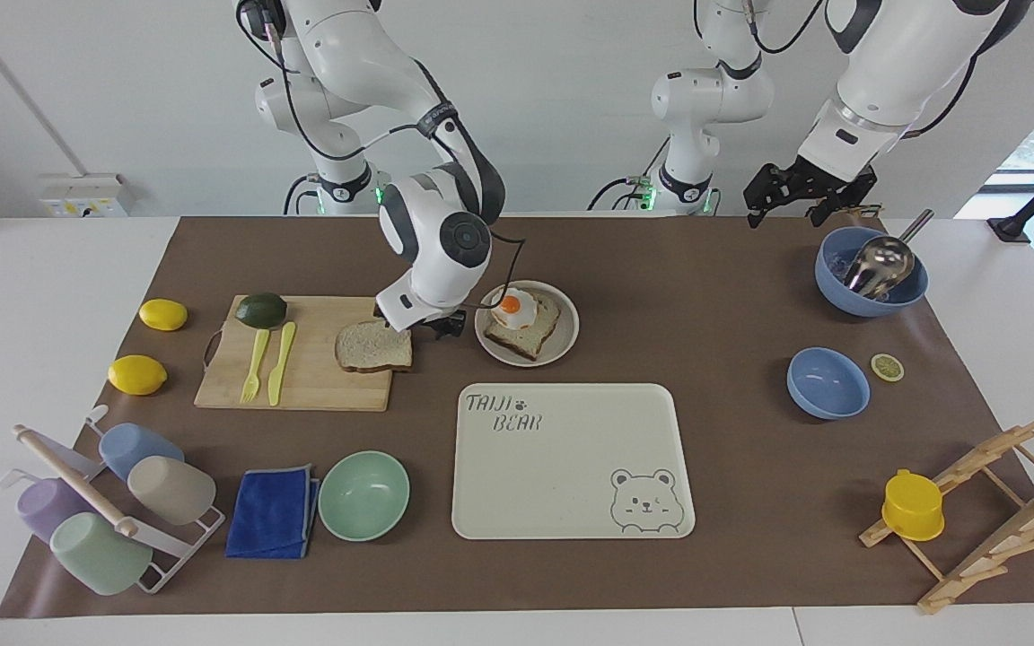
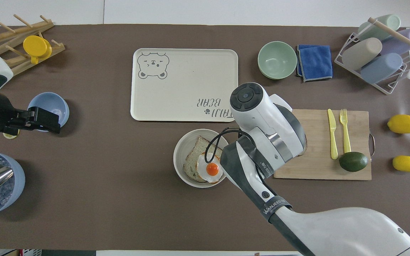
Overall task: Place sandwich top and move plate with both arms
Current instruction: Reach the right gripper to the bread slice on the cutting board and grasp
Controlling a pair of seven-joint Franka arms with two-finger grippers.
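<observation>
The sandwich top (image 1: 372, 346), a plain slice of bread, lies on the wooden cutting board (image 1: 302, 381) at the edge toward the plate. The plate (image 1: 568, 334) sits beside the board and holds the slice bearing a fried egg (image 1: 517, 311); the plate also shows in the overhead view (image 2: 180, 156). My right gripper (image 1: 423, 325) is open and low at the plain slice's edge toward the plate. In the overhead view the right arm (image 2: 262, 128) hides that slice. My left gripper (image 1: 786, 211) is open and waits in the air near the small blue bowl.
An avocado (image 1: 260, 309), a fork and a knife (image 1: 282, 362) lie on the board. A bear tray (image 1: 571, 462), a mint bowl (image 1: 363, 495), a blue cloth (image 1: 273, 511), a cup rack (image 1: 95, 502), two lemons (image 1: 137, 374), a small blue bowl (image 1: 827, 384) and a wooden rack (image 1: 984, 502) stand around.
</observation>
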